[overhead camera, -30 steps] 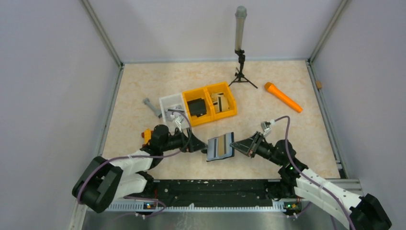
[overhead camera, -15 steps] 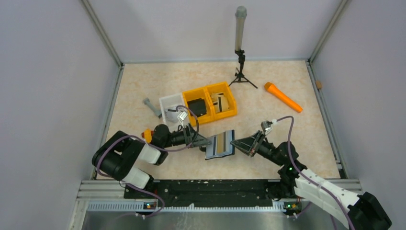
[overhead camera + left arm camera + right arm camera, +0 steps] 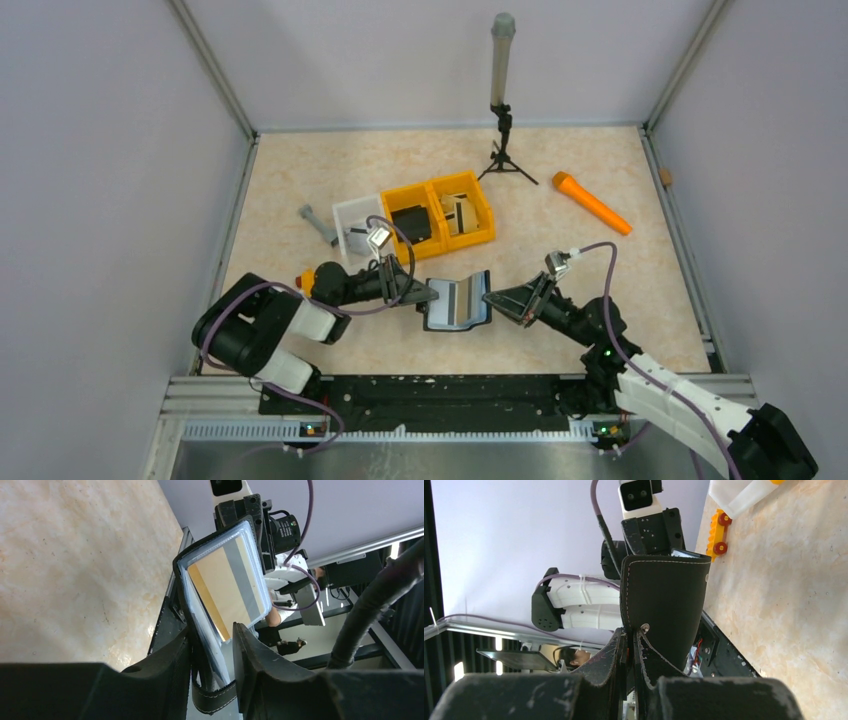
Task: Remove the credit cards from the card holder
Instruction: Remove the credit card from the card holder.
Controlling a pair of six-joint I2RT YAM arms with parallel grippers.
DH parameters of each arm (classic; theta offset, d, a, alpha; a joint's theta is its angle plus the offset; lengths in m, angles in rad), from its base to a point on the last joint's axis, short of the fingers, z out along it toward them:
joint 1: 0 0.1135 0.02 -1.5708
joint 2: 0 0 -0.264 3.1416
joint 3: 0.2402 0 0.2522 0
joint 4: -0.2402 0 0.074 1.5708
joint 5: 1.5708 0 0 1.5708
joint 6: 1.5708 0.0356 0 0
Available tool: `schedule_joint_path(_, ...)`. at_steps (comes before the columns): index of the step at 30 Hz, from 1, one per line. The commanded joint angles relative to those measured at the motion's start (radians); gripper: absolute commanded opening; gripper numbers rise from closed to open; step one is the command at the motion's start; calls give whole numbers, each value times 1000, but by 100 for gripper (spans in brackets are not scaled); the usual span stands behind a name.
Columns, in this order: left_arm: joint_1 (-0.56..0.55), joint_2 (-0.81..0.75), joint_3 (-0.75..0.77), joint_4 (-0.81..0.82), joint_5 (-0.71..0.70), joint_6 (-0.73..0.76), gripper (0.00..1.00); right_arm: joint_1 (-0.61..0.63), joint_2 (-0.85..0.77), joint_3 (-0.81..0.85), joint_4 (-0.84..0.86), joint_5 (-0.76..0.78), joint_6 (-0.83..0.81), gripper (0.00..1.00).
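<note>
The card holder [image 3: 457, 303] hangs open above the table between both grippers, its pale lining facing up. A gold and grey striped credit card [image 3: 227, 582] shows in its clear pocket; other cards are hidden. My right gripper [image 3: 487, 300] is shut on the holder's right edge; the right wrist view shows its jaws [image 3: 630, 635] pinched on the black outer cover [image 3: 664, 605]. My left gripper [image 3: 428, 297] straddles the left edge. In the left wrist view [image 3: 211, 632] one finger touches the black cover, a gap shows at the other, and the strap [image 3: 215, 700] sags between them.
Behind the holder stand two yellow bins [image 3: 440, 215] and a white bin [image 3: 355, 220], one yellow bin holding a black blocky item [image 3: 410, 222]. A grey tool [image 3: 318, 222] lies left, an orange cone-shaped object [image 3: 592, 202] right, and a tripod with a tube [image 3: 500, 110] at the back.
The left arm swung in and its wide-open jaws narrowed around the holder's left edge. The holder's left flap lifted and the holder shifted slightly left. The right gripper kept its hold.
</note>
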Motion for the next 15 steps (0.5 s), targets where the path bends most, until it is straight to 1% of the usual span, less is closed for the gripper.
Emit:
schedule_joint_path(1,6,-52,25,35,33,22,34,-10,-16,-22,80,-2,8,0)
schedule_joint_path(3,6,-69,30,-21,38,47,25,-10,-19,-16,66,-4,1,0)
schedule_joint_path(6,10,-111,36,-106,40,84,4,-11,-30,-15,41,-1,-18,0)
schedule_joint_path(7,12,-130,39,-143,41,101,0,-10,-36,-15,28,3,-26,0)
schedule_joint_path(10,18,-200,46,-276,45,186,0,-10,-64,-15,-35,13,-90,0)
schedule_joint_path(13,37,-307,47,-438,43,266,0,-12,-117,42,-208,46,-215,0)
schedule_joint_path(14,45,-345,48,-501,37,292,0,-12,-136,62,-285,67,-261,3)
schedule_joint_path(15,53,-380,54,-562,30,320,0,-12,-157,87,-364,92,-313,9)
